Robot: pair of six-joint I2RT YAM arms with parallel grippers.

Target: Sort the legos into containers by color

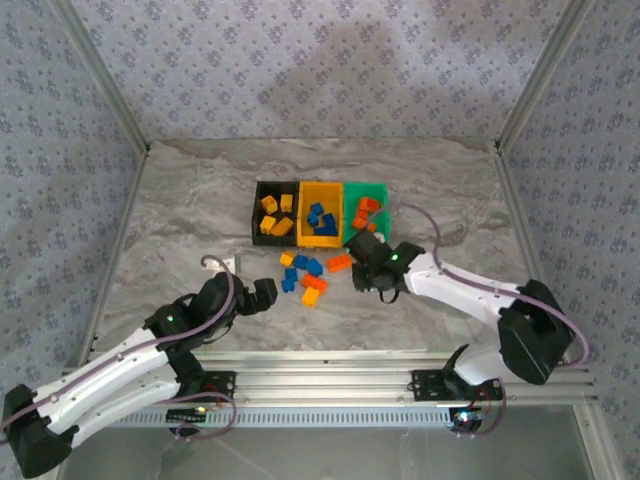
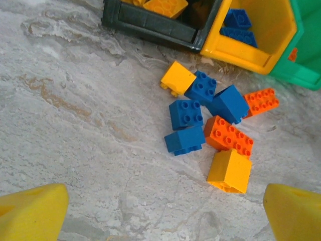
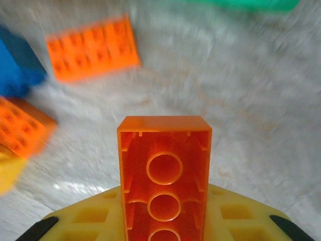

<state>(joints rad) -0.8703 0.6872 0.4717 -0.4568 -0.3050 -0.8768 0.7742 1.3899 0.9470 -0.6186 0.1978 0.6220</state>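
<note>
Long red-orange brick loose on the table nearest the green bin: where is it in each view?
Top external: brick mid-frame, just below the green bin's left front corner.
Left wrist: brick right of centre, a blue brick at its left.
Right wrist: brick upper left, blurred, studs up.
Shared landmark: green bin, at the right edge in left wrist, at the top edge in right wrist.

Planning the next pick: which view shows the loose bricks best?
Left wrist: the loose bricks lie sharp, studs and colors clear. Top external shows them small; right wrist shows a few, blurred, beyond the gripped red-orange brick.
</note>
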